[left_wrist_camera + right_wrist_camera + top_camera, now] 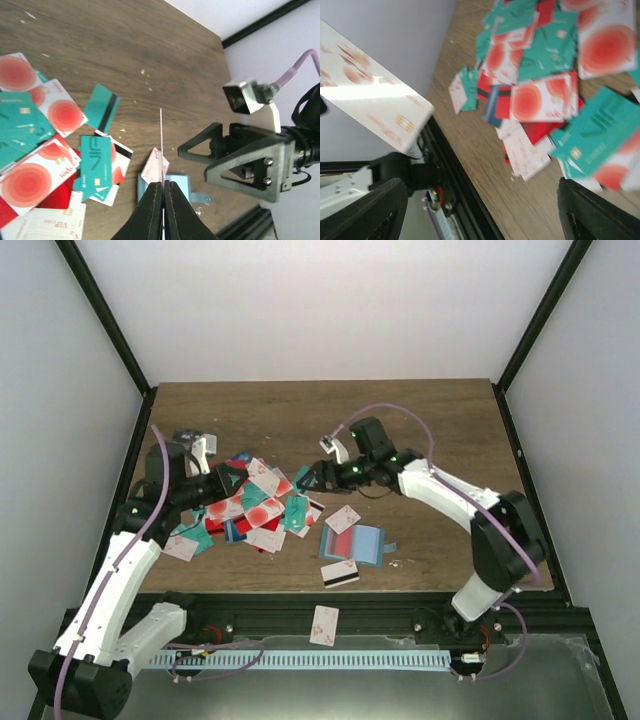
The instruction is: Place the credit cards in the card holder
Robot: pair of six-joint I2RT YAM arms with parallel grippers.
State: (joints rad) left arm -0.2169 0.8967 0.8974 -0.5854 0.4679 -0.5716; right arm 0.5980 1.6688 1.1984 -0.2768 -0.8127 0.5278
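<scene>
My left gripper (163, 187) is shut on a thin white credit card (161, 145), seen edge-on and standing up between the fingertips. The same card (370, 107), white with red blotches, shows flat in the right wrist view. Beyond the fingers lies the teal-blue card holder (181, 184) with a pale card (152, 169) resting on it. My right gripper (480, 215) is open with nothing between its fingers, hanging over the heap of red, teal and white credit cards (545, 60). In the top view the left gripper (228, 482) and right gripper (312, 478) flank that heap (255, 512), and the holder (362, 543) lies nearer the front.
A white card with a black stripe (340, 574) lies just in front of the holder. Another card (324, 625) rests on the front rail, off the wood. The right arm's open fingers (235, 160) hang close to the right of my left gripper. Black frame posts border the table.
</scene>
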